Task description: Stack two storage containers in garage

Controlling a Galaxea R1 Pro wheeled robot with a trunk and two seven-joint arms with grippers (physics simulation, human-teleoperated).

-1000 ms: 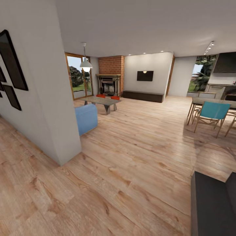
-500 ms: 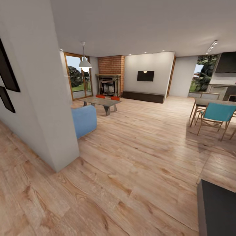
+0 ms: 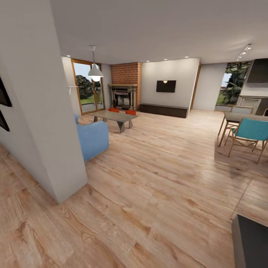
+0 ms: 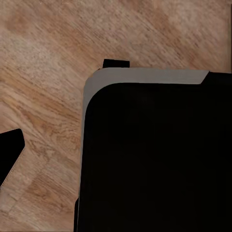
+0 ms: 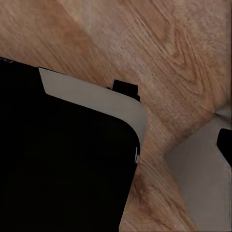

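Living room, as we see it from the head camera: two orange-red storage containers point(image 3: 122, 111) on the wood floor point(image 3: 160, 175) behind the low tabletop point(image 3: 113, 115), before the brick fireplace point(image 3: 124, 96); blue sofa point(image 3: 91, 137) nearer. We cannot tell either tool's opening; our wrist cameras show dark robot body point(image 4: 154, 154) over planks.

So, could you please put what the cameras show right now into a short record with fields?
room: living room, light wood-plank floor
storage containers: two orange-red boxes on the floor beyond the low coffee table, in front of the brick fireplace
near left: pale wall corner, blue sofa behind it
right side: dining table with teal chair
far wall: dark screen above a long low cabinet
wrist views: dark robot body over wood floor
stage: containers not yet reached
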